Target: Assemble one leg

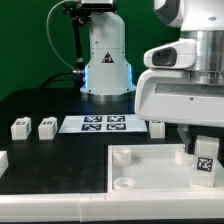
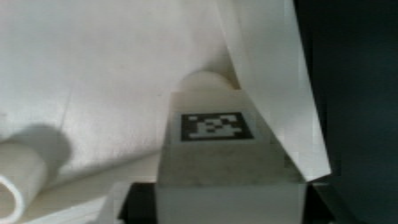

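Note:
My gripper (image 1: 203, 150) is shut on a leg (image 1: 204, 162), a small white blocky peg with a black-and-white marker on its face. I hold it over the large white square tray-like part (image 1: 150, 165), at its corner on the exterior view's right. In the wrist view the leg (image 2: 217, 135) fills the middle between my two dark fingers (image 2: 135, 200), its tip pointing at the tray's surface (image 2: 107, 80) beside the raised rim (image 2: 276, 80). A round corner socket (image 2: 22, 165) shows partly at the edge. Three more legs (image 1: 20, 127) (image 1: 46, 126) (image 1: 157, 127) lie on the black table.
The marker board (image 1: 105, 124) lies flat on the table behind the tray. The robot's white base (image 1: 107, 60) stands at the back. A white block (image 1: 3, 160) sits at the exterior view's left edge. A white ledge (image 1: 60, 208) runs along the front.

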You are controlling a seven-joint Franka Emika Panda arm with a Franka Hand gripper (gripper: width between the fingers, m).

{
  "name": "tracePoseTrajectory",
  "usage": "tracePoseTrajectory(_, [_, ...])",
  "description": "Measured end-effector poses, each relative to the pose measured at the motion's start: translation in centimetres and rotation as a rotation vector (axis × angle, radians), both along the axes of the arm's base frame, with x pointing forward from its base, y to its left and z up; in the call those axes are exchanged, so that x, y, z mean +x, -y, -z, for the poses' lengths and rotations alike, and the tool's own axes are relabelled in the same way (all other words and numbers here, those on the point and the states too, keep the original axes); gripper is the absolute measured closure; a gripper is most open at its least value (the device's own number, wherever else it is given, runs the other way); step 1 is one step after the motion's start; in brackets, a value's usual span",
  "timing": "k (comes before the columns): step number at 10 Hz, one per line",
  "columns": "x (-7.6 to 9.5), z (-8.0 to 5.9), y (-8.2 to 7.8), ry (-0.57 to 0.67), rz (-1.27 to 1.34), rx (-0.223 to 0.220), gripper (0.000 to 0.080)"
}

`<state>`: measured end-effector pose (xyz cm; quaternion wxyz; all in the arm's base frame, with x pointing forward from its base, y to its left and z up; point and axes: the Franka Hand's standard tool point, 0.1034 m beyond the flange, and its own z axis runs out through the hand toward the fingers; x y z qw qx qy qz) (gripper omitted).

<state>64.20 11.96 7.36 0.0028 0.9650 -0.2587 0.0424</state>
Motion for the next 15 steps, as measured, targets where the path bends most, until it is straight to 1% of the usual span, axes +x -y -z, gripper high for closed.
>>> tracePoseTrajectory(3, [-0.12, 0.05, 0.29, 0.020, 0.508, 0.024, 0.0506])
tracePoseTrajectory(5, [-0.27, 0.13, 0.64, 0.009, 0.844, 0.093, 0.0506])
tracePoseTrajectory(7, [-0.43, 0.17, 0.51, -0.010, 1.141, 0.148, 0.0505])
tracePoseTrajectory(8, [-0.51, 0.19, 0.57, -0.014, 1.270, 0.159, 0.0505])
tracePoseTrajectory(10, [-0.59, 0.20, 0.61, -0.012, 1.374, 0.159, 0.0505])
tracePoseTrajectory(11, [-0.61, 0.20, 0.60, -0.009, 1.363, 0.156, 0.0505])
tracePoseTrajectory(12, [-0.62, 0.23, 0.59, -0.009, 1.333, 0.153, 0.0405])
tracePoseTrajectory(13, [-0.64, 0.26, 0.55, -0.010, 1.332, 0.153, 0.0405])
tracePoseTrajectory(14, [-0.65, 0.27, 0.53, -0.010, 1.331, 0.153, 0.0267])
tracePoseTrajectory(15, [-0.66, 0.28, 0.46, -0.010, 1.326, 0.153, 0.0186])
